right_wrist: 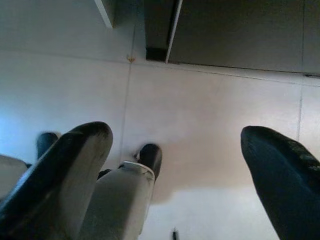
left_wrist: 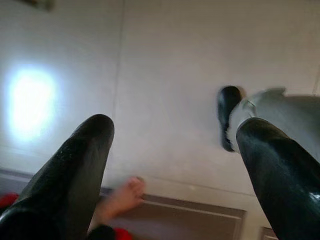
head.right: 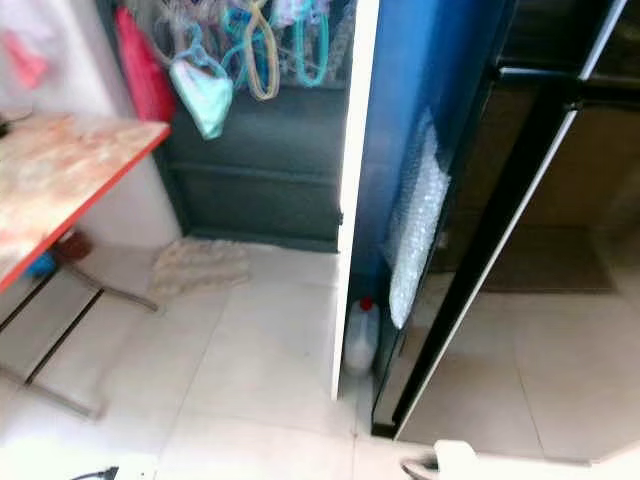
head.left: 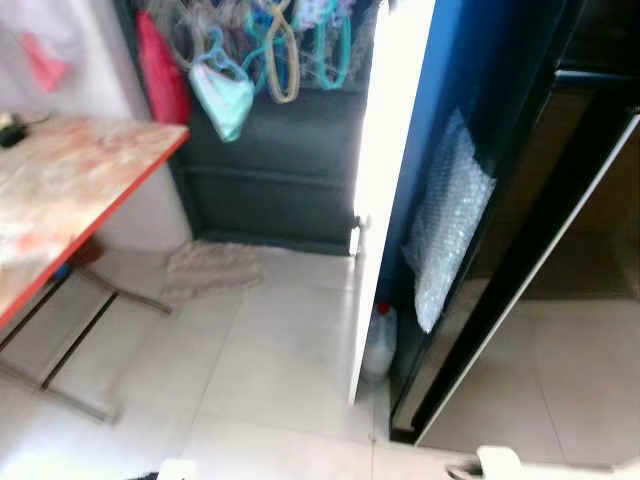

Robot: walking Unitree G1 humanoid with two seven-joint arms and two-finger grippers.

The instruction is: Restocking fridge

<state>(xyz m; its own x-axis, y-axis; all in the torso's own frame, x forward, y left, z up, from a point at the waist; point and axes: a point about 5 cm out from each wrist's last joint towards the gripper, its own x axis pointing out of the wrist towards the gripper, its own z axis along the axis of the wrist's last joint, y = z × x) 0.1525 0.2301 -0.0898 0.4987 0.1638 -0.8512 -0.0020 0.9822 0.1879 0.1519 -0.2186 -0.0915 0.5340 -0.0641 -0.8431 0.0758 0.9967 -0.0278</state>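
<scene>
A tall black fridge [head.left: 560,200] stands on the right, its blue side [head.left: 440,80] partly covered by bubble wrap [head.left: 450,220]. A white upright panel [head.left: 385,180] stands against that side. Between the two, on the floor, sits a pale plastic bottle with a red cap [head.right: 361,335]. My left gripper [left_wrist: 175,130] hangs over the tiled floor, open, with nothing between its fingers. My right gripper [right_wrist: 175,135] also hangs low and open, empty, near the fridge's bottom corner [right_wrist: 157,52].
An orange-edged folding table [head.left: 70,190] stands on the left. Behind it are a dark cabinet hung with hangers [head.left: 280,50], a red bag [head.left: 160,70] and a floor rag [head.left: 205,268]. A person's bare foot [left_wrist: 125,197] is to my left.
</scene>
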